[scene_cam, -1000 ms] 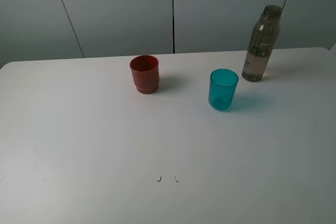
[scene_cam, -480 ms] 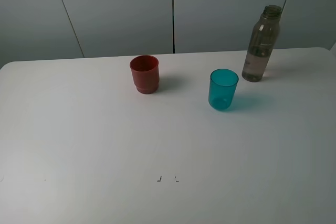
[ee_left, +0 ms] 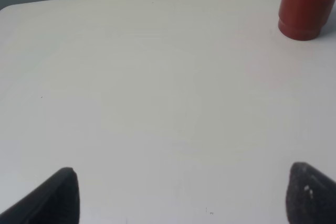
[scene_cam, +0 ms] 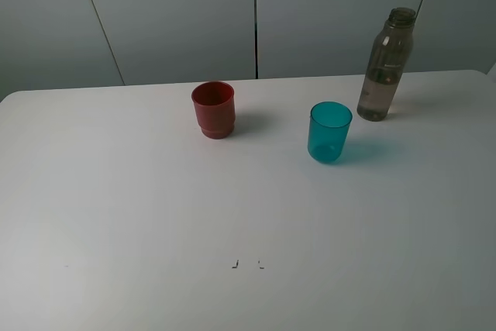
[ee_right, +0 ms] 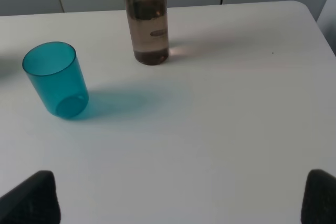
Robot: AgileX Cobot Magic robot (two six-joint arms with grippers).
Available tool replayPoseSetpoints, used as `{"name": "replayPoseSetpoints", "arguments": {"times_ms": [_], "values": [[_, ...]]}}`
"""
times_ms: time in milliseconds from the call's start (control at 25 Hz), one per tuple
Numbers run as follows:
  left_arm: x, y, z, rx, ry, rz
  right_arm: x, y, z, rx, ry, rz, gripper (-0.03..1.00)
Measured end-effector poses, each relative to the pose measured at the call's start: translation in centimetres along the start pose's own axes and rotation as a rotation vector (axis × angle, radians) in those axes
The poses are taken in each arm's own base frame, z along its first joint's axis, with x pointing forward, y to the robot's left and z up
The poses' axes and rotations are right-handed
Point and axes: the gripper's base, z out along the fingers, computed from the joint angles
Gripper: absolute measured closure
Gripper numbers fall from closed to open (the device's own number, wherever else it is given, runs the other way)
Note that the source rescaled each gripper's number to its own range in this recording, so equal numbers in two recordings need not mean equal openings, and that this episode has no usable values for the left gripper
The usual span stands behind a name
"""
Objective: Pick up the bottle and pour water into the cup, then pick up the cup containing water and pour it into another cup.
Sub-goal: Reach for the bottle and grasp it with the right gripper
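Exterior high: bottle (scene_cam: 385, 67) near cup (scene_cam: 329, 132)

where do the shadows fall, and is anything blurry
Exterior high: soft shadows fall right of the red cup and teal cup, the teal one's tinted. Right wrist: the bottle throws a warm glow by its base; jaws are dark blurs. Left wrist: same blur.

A white table (scene_cam: 116, 207) fills the view; two small dark marks (scene_cam: 235, 263) sit toward its near edge, and grey wall panels (scene_cam: 178, 13) rise behind its far edge
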Motion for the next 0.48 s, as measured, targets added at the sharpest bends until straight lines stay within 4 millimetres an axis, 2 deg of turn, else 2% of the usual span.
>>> {"name": "replayPoseSetpoints", "arguments": {"times_ms": [400, 480], "values": [[0.00, 0.00, 0.00, 0.000, 0.000, 0.000, -0.07, 0.40, -0.06, -0.044, -0.005, 0.022, -0.03], [0.00, 0.00, 0.00, 0.000, 0.000, 0.000, -0.94, 0.30, -0.15, -0.029, 0.001, 0.015, -0.03]]}}
